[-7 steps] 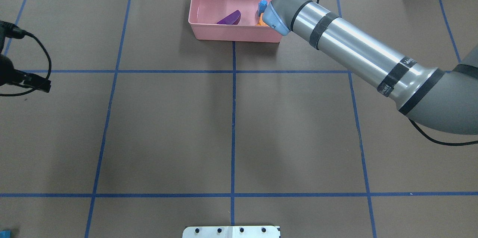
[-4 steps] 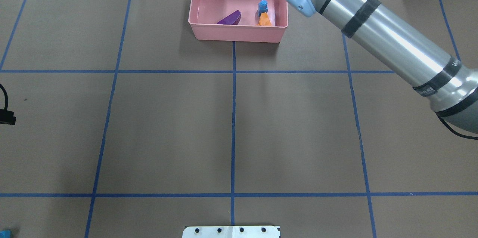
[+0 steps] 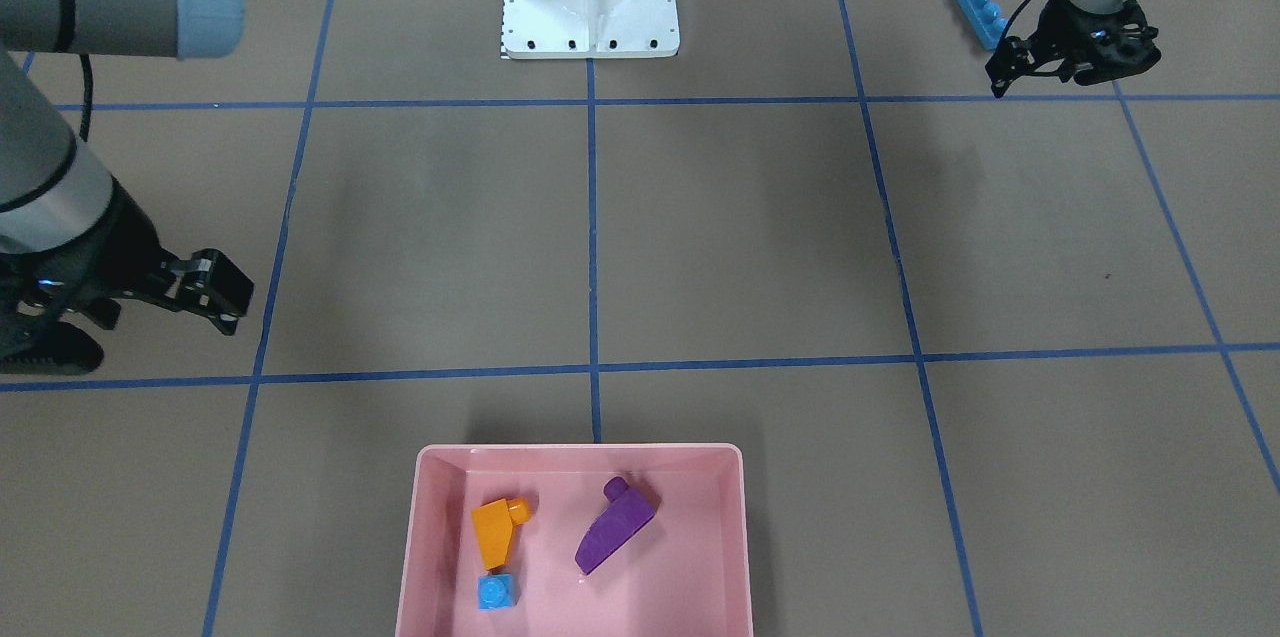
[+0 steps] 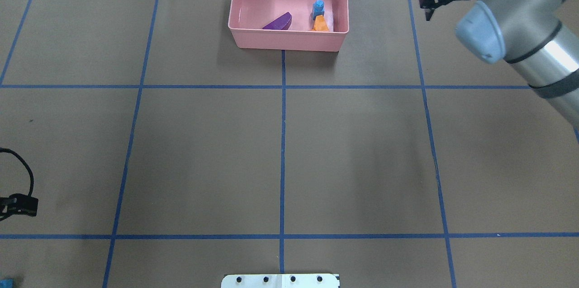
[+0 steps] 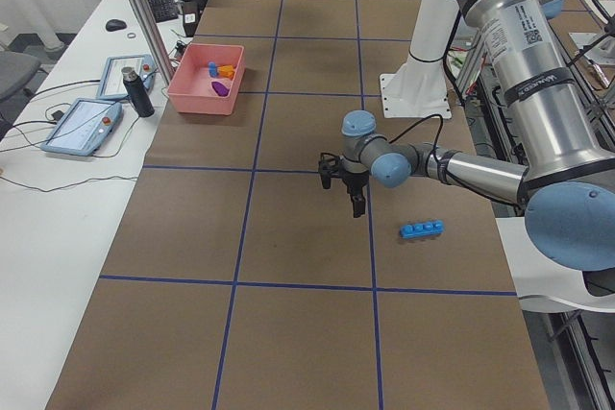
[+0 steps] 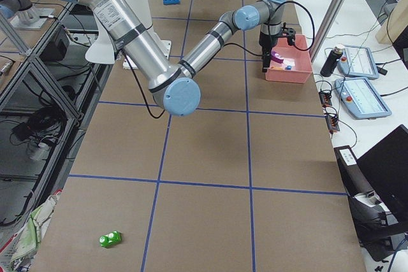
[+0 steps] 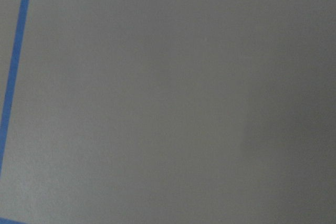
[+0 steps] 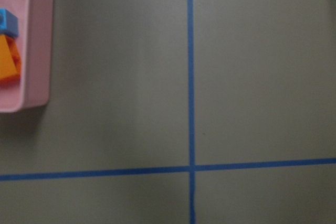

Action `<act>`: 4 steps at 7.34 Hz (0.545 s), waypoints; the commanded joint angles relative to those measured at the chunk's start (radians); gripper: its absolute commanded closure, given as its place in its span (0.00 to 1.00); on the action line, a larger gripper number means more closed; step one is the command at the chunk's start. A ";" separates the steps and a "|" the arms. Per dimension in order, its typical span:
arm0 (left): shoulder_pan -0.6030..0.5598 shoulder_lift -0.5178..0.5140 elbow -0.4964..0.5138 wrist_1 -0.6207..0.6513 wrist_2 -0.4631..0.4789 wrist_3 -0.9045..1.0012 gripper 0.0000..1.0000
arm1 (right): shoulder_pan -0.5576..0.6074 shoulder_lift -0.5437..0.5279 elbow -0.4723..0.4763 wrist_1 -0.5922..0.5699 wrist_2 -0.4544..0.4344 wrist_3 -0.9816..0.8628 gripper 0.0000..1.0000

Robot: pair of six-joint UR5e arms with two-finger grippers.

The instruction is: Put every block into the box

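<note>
The pink box (image 4: 289,39) stands at the table's far middle and also shows in the front view (image 3: 580,452). In it lie the orange sloped block (image 3: 493,532), the purple sloped block (image 3: 612,527) and the tiny blue cube (image 3: 497,592). My right gripper (image 4: 429,5) hangs open and empty to the right of the box, apart from it. The long blue bar (image 3: 980,12) lies at the near left of the table. My left gripper (image 3: 1050,67) is open and empty just beside it. The green block (image 6: 110,239) lies far off at the table's right end.
The white robot base (image 3: 590,27) stands at the near middle edge. Blue tape lines (image 4: 282,143) cross the brown table. Tablets and a dark bottle (image 5: 133,93) sit on a side desk beyond the box.
My right arm has swung from above the box to the right of it. My left gripper has moved along the left edge toward the robot's side.
</note>
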 commanded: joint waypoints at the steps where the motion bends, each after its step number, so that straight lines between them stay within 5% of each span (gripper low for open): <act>1: 0.182 0.024 -0.002 -0.004 0.027 -0.103 0.00 | 0.101 -0.132 0.109 -0.168 0.003 -0.331 0.00; 2: 0.219 0.025 -0.002 -0.023 0.023 -0.111 0.00 | 0.123 -0.175 0.153 -0.190 -0.003 -0.367 0.00; 4: 0.250 0.207 0.001 -0.264 0.018 -0.106 0.00 | 0.147 -0.238 0.180 -0.190 -0.003 -0.438 0.00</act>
